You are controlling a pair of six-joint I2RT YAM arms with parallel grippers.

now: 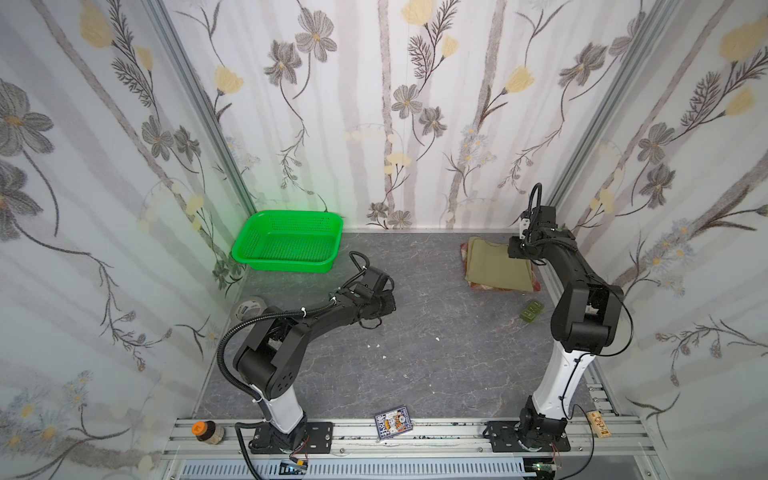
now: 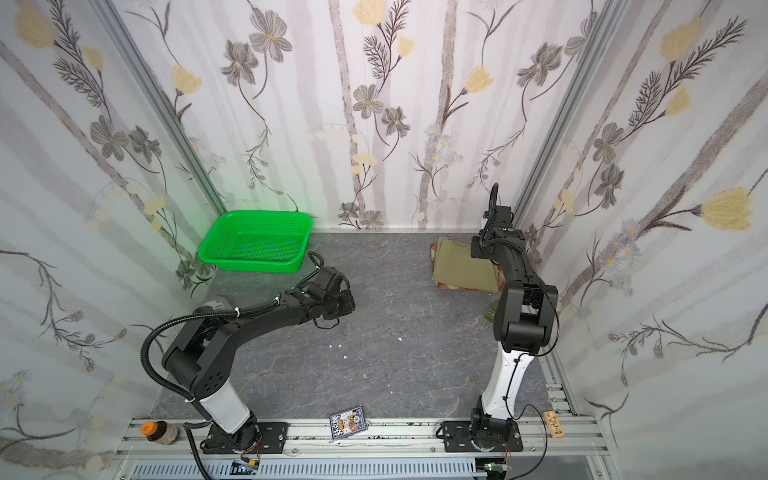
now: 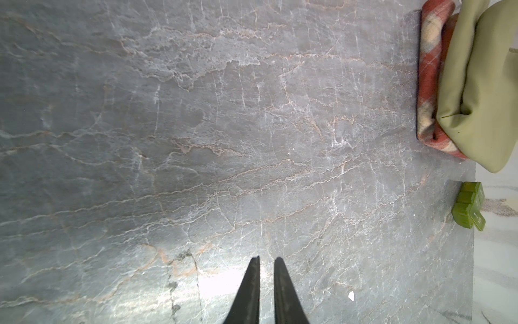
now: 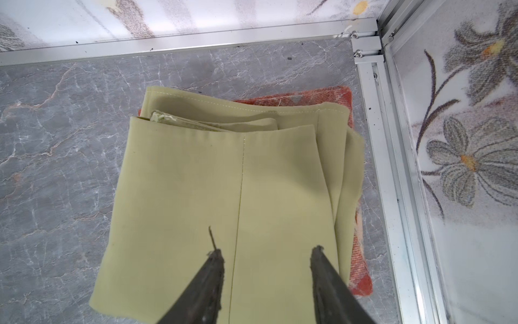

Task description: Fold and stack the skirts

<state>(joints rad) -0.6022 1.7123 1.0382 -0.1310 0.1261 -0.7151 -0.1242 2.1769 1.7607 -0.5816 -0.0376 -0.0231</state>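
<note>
The skirts lie stacked at the back right corner of the table. The khaki skirt (image 1: pixel 494 266) (image 2: pixel 461 266) (image 4: pixel 224 182) is folded on top of the plaid skirt (image 1: pixel 464 252) (image 4: pixel 361 280), whose red edges stick out around it. My right gripper (image 4: pixel 267 251) hovers open well above the khaki skirt, with nothing between its fingers. My left gripper (image 3: pixel 266 259) is shut to a thin slit and empty, over bare table left of centre. From there the plaid skirt (image 3: pixel 429 70) and khaki skirt (image 3: pixel 482 84) lie well away from it.
A green basket (image 1: pixel 291 214) stands at the back left, with a tape roll (image 1: pixel 248 307) in front of it. A small green box (image 1: pixel 531 311) (image 3: pixel 471 206) lies near the stack. A card pack (image 1: pixel 392 423), a bottle (image 1: pixel 208 432) and a wooden block (image 1: pixel 600 424) sit on the front rail. Aluminium rails (image 4: pixel 392 196) border the corner.
</note>
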